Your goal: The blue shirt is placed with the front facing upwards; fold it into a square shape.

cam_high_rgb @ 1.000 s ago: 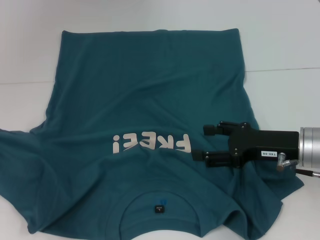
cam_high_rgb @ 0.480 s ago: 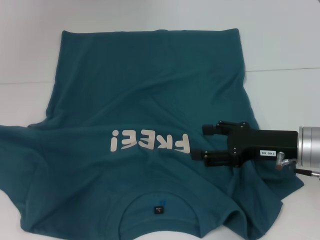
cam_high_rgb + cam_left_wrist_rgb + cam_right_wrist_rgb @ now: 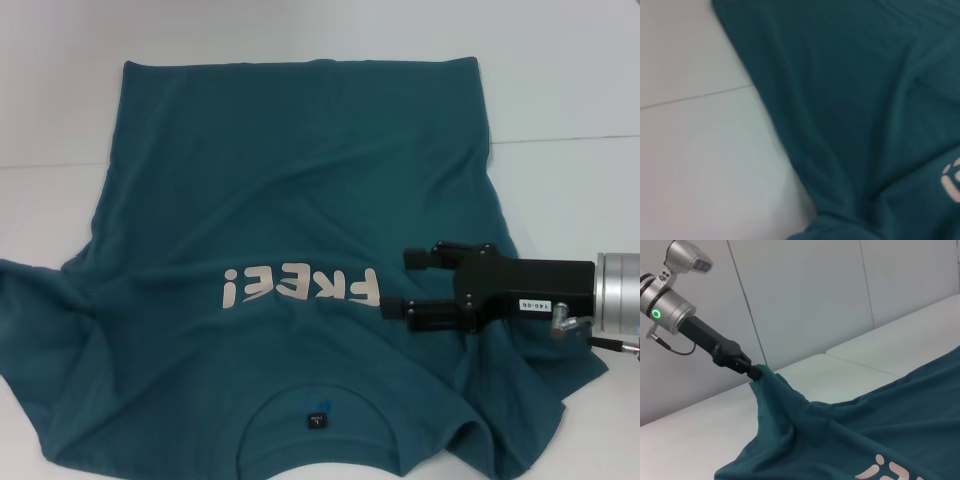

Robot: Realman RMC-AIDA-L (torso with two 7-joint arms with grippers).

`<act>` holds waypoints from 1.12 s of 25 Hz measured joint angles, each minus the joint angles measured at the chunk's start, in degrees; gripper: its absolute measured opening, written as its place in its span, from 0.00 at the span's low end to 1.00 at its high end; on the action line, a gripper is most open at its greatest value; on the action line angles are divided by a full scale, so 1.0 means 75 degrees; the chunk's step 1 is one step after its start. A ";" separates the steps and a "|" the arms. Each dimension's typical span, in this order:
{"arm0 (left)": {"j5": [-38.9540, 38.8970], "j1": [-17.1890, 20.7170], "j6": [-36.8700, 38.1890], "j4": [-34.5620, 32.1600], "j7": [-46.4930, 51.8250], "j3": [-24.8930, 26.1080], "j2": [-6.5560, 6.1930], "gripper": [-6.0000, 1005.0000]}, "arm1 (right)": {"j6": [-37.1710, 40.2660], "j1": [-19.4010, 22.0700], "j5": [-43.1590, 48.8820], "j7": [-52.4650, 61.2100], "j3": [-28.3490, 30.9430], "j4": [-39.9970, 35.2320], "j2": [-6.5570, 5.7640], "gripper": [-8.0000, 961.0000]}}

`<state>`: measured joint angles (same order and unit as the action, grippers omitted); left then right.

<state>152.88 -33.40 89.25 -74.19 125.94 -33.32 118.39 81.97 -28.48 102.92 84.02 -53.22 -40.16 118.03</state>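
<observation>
White worktop (image 3: 560, 90) spans the whole scene, a thin seam line crossing it. The blue shirt (image 3: 290, 200) covers most of it, front up, hem at the far side, neck toward me; the "FREE!" lettering (image 3: 300, 288) reads upside down from my head. Cloth lies mostly flat over the body, rumpled near both sleeves. The sleeve on my left is pulled up off the worktop into a peak: the right wrist view shows my left claw (image 3: 756, 372) closed on that bunched sleeve edge, fabric hanging from it in a tent, the arm reaching down from above. The left wrist view shows only the shirt's side edge against bare worktop and a bit of pale lettering. My right claw (image 3: 405, 283) hangs over the shirt just beside the end of the lettering, on my right, pointing toward the shirt's middle; its two black fingers (image 3: 425, 316) stand apart, gripping nothing. The small dark neck label (image 3: 315, 420) sits inside the round collar at the near edge.
</observation>
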 joint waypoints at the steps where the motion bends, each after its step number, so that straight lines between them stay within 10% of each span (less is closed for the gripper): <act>1: 0.0001 -0.0012 0.0036 -0.0041 0.0126 -0.0052 0.0048 0.03 | 0.0000 0.0000 0.0000 0.0008 0.0004 0.0000 0.0000 0.95; 12: -0.0043 -0.0070 0.0532 -0.1031 0.1371 -0.0817 0.0727 0.03 | 0.0005 0.0033 0.0001 0.0025 0.0007 0.0000 -0.0041 0.95; 28: -0.1165 0.0200 -0.0061 -0.0243 0.2219 -0.2116 0.0803 0.03 | -0.0085 -0.0009 0.0042 0.0025 0.0007 0.0004 -0.0070 0.95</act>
<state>144.14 -31.90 88.79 -76.01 142.58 -49.20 124.41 81.33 -28.55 103.23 84.20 -53.17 -40.14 117.51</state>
